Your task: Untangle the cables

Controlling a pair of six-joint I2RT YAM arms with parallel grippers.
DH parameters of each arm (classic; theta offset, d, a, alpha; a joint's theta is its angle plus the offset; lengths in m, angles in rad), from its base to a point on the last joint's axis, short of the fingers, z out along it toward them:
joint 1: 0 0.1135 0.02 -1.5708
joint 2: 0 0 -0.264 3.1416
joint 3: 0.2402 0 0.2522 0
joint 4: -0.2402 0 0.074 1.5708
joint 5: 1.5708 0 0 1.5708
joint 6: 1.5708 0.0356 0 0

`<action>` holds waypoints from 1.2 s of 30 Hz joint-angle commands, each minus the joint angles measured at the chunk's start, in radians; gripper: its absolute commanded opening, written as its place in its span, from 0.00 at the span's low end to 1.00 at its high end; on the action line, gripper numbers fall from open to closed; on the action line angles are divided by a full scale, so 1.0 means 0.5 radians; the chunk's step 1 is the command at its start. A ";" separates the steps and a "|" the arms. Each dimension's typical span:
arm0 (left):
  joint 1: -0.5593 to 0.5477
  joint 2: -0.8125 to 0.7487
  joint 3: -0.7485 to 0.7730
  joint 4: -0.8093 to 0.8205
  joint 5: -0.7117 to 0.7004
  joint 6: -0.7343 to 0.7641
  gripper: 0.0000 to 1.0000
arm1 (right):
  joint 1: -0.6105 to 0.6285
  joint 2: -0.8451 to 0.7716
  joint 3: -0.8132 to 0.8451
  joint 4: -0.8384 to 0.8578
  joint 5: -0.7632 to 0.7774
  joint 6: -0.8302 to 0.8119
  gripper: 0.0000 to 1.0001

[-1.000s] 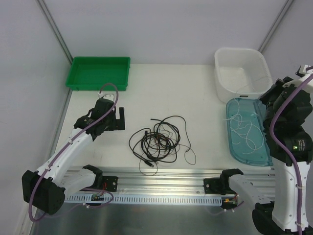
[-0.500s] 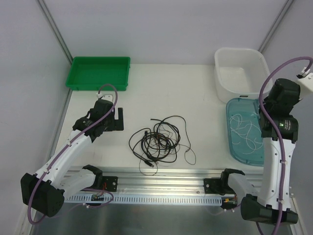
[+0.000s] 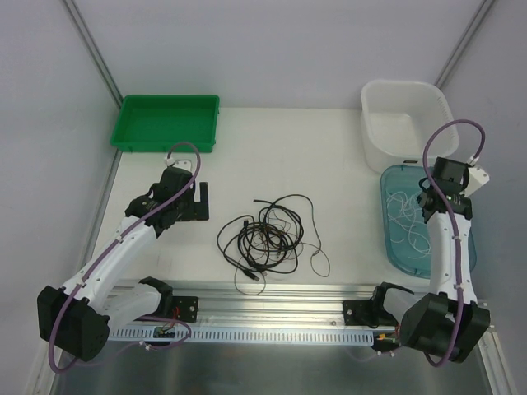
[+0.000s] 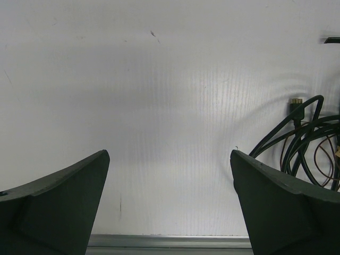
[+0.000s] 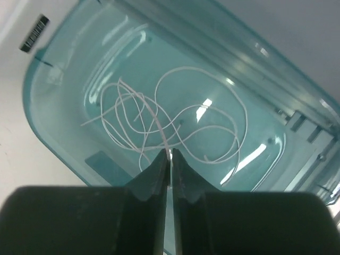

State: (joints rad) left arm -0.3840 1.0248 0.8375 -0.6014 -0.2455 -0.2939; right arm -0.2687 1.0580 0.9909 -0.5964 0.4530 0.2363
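Cables sit in two spots on your table (image 3: 272, 156). One tangled heap of black cables (image 3: 265, 237) lies at the middle, near your left gripper (image 4: 169, 159), whose two fingers stand wide apart with nothing between them. You cannot count the cords in that heap. Some white cables lie looped in the single teal lid (image 3: 394, 183) on the right. Your right gripper (image 5: 169, 155) hangs over it, jaws all but closed, pinching a strand of those white cables. One green tray (image 3: 165, 123) and one white tub (image 3: 408, 86) stand at the far edge.
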 commanded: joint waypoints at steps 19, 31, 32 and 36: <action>0.007 0.132 -0.021 0.065 0.206 0.079 0.99 | 0.218 -0.536 -0.187 0.036 -0.601 -0.104 0.99; -0.723 0.453 0.386 0.071 0.095 -0.443 0.99 | 0.773 -0.650 -0.227 -0.016 -1.262 -0.298 0.97; -0.781 0.566 0.493 0.071 0.053 -0.464 0.99 | 0.816 -0.668 -0.242 -0.019 -1.256 -0.307 0.97; -1.005 0.858 0.718 0.071 -0.064 -0.541 0.99 | 0.875 -0.717 -0.349 -0.013 -1.314 -0.325 0.97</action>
State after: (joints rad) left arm -0.8375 1.3777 1.1175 -0.5678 -0.2050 -0.4896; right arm 0.1501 0.7258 0.8467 -0.5972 -0.1555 0.1020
